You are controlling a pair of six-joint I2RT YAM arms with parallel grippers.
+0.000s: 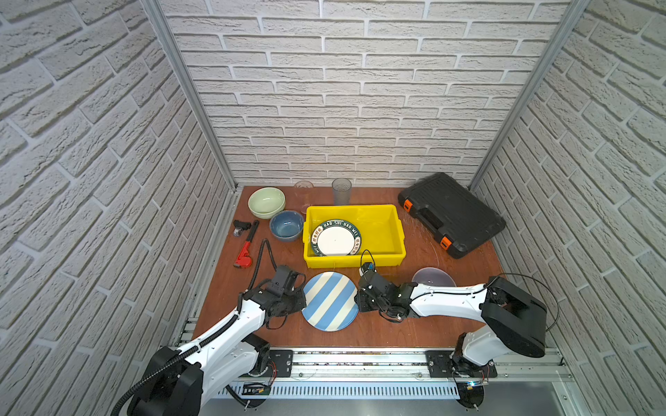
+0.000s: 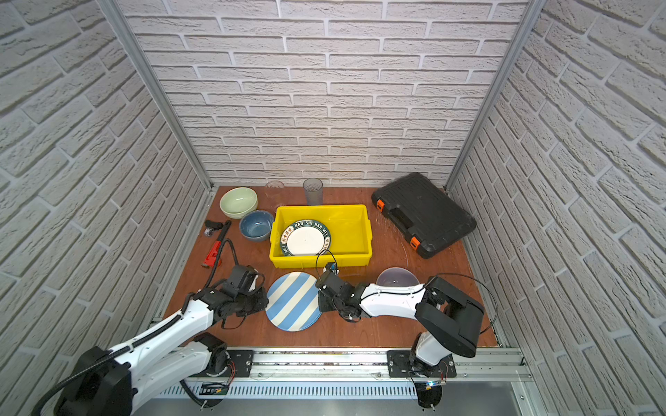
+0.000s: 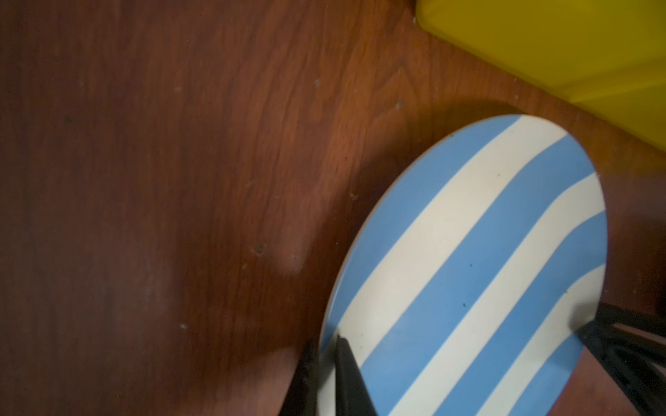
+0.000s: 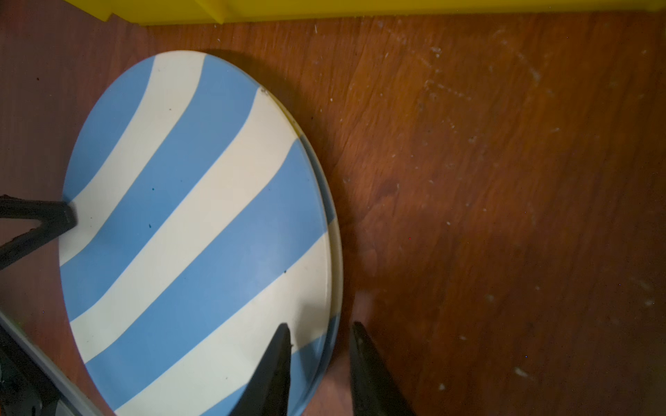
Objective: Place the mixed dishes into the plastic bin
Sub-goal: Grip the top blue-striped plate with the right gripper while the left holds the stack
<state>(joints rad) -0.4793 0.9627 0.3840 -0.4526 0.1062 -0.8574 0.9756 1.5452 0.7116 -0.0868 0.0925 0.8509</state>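
Note:
The blue-white striped plate (image 1: 329, 300) (image 2: 293, 300) lies on the wooden table in front of the yellow plastic bin (image 1: 355, 261) (image 2: 320, 262). My left gripper (image 1: 305, 300) (image 3: 326, 345) is shut on its left rim. My right gripper (image 1: 357, 300) (image 4: 320, 327) straddles the right rim, one finger over the plate and one outside it, with a gap left. A second rim (image 4: 337, 252) peeks out under the plate. The white lettered plate (image 1: 336, 238) lies inside the bin. The lavender bowl (image 1: 434, 276) is partly hidden behind my right arm.
A pale green bowl (image 1: 266, 201) and a blue bowl (image 1: 286, 225) sit left of the bin. Two clear tumblers (image 1: 303, 192) (image 1: 341, 191) stand behind it. A black case (image 1: 450, 214) lies at the back right. A red pipe wrench (image 1: 247, 248) lies at the left.

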